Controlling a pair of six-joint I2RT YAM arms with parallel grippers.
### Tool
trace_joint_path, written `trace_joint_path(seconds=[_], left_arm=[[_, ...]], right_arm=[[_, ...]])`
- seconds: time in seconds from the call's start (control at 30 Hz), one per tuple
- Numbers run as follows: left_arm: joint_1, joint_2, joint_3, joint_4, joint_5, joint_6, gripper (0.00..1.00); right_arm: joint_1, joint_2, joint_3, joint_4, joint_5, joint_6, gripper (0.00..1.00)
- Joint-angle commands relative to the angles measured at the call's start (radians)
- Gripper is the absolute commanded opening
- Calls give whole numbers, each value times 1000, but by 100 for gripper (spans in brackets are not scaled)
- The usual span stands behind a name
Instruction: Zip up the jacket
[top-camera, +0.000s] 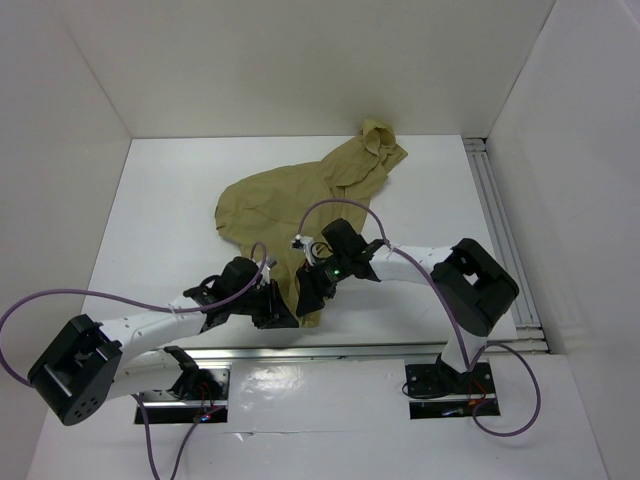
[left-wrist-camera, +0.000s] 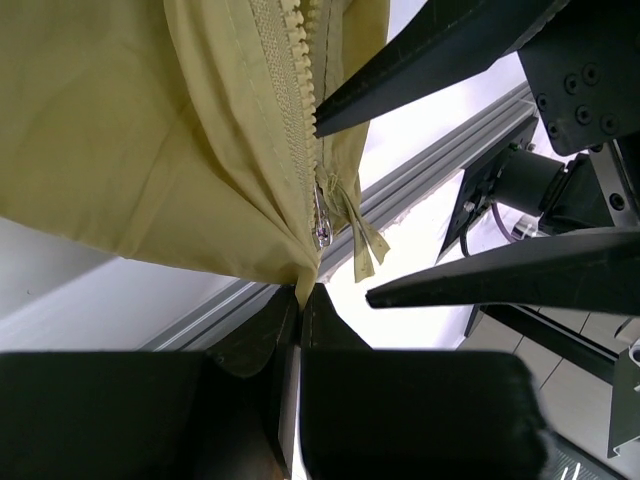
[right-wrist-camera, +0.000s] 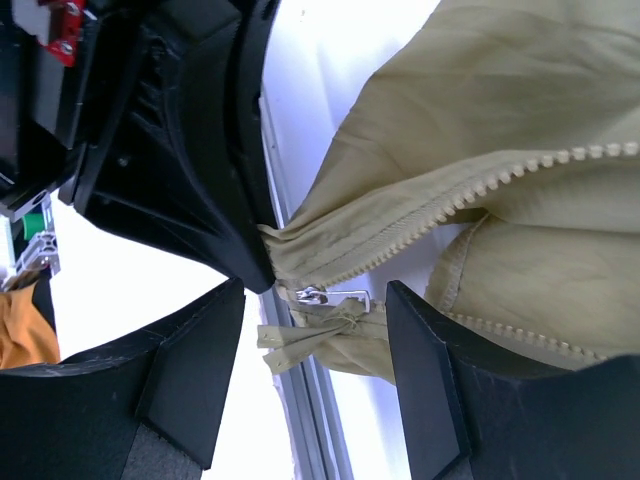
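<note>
The olive-tan jacket (top-camera: 290, 205) lies on the white table, its hood (top-camera: 380, 140) at the far right and its bottom hem lifted at the near edge. My left gripper (top-camera: 276, 308) is shut on the hem's bottom corner (left-wrist-camera: 303, 280), just below the zipper. The metal zipper pull (left-wrist-camera: 322, 215) hangs at the zipper's bottom end with a fabric tab tied to it. My right gripper (top-camera: 312, 290) is open, its fingers (right-wrist-camera: 200, 370) on either side of the zipper pull (right-wrist-camera: 335, 297) without touching it. The zipper teeth (right-wrist-camera: 500, 185) above the slider are parted.
An aluminium rail (top-camera: 330, 350) runs along the table's near edge, under both grippers, and shows in the left wrist view (left-wrist-camera: 430, 170). Another rail (top-camera: 500, 220) runs along the right wall. White walls close in the table at the back and sides.
</note>
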Motion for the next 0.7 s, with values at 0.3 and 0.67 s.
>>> trace_joint_path(seconds=[0.3,0.67], left_arm=[[5,-10,-6,22,30,23,0],[5,-10,-6,32,30,23,0]], right_arm=[[-5,23,22,38,-48,-31,66],[4,34,13,38,-58,-41,60]])
